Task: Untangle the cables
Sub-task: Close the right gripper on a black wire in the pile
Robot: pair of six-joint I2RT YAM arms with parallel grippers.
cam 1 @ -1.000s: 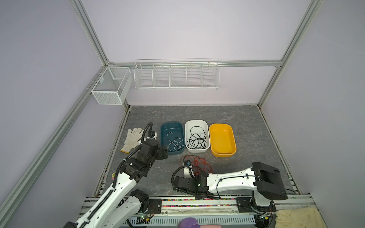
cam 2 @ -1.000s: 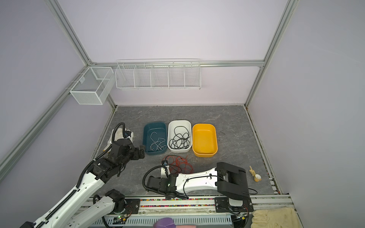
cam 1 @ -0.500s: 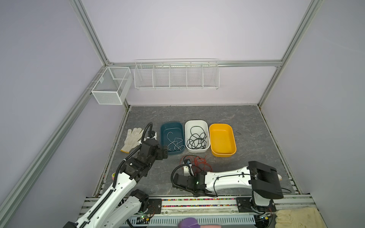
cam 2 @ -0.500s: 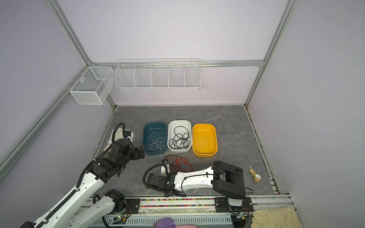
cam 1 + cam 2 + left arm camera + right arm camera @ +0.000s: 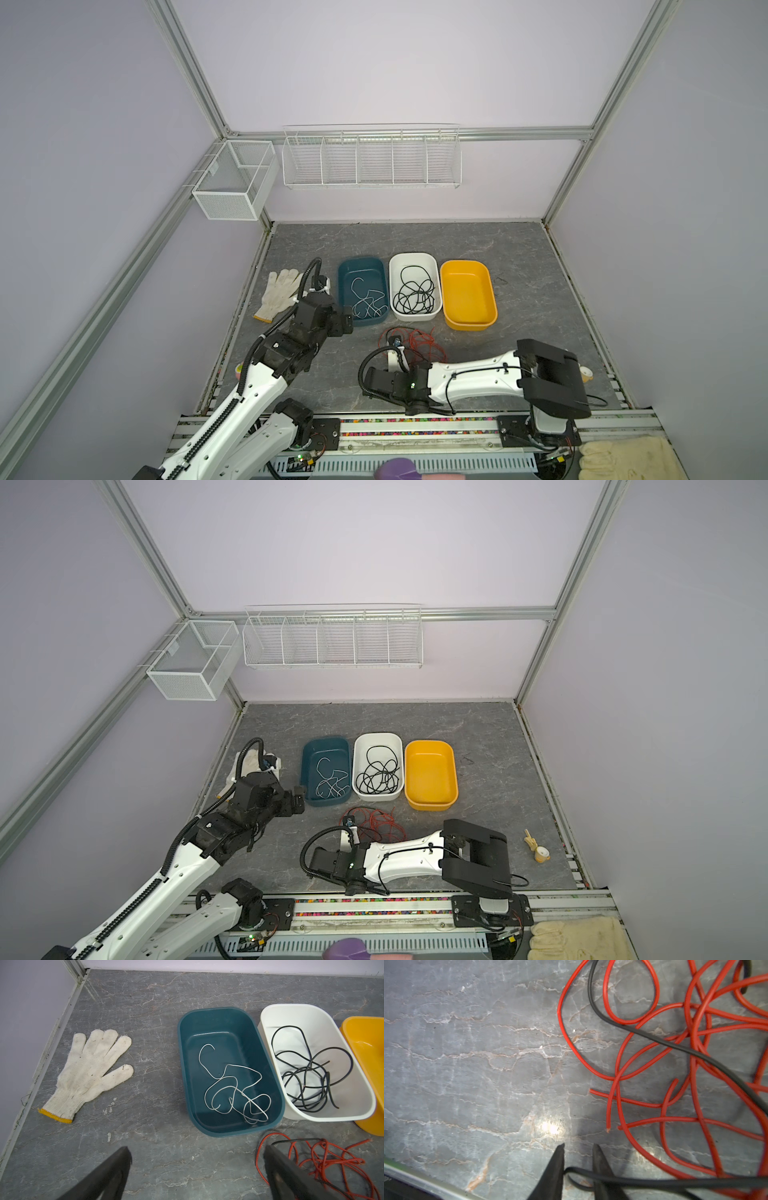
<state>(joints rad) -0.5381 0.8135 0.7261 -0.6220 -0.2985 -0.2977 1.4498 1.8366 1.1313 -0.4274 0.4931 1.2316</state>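
Note:
A tangle of red cables (image 5: 654,1047) with a black cable (image 5: 654,1040) running through it lies on the grey floor in front of the bins, seen in both top views (image 5: 419,345) (image 5: 380,823). My right gripper (image 5: 578,1146) hangs low at the tangle's near-left edge (image 5: 395,345). Its jaws stand a narrow gap apart, wider than the bend of black cable lying between them. My left gripper (image 5: 197,1150) is wide open and empty above bare floor, left of the red cables (image 5: 324,1159). White cables (image 5: 234,1088) lie in the teal bin and black cables (image 5: 307,1076) in the white bin.
Teal bin (image 5: 360,261), white bin (image 5: 413,255) and yellow bin (image 5: 467,291) stand in a row behind the tangle. A white work glove (image 5: 91,1072) lies at the left wall. Wire baskets (image 5: 372,158) hang on the back wall. A small wooden figure (image 5: 536,848) sits at the right.
My right gripper's jaws have narrowed around the black cable and the right arm has shifted slightly leftward. The left arm has not moved.

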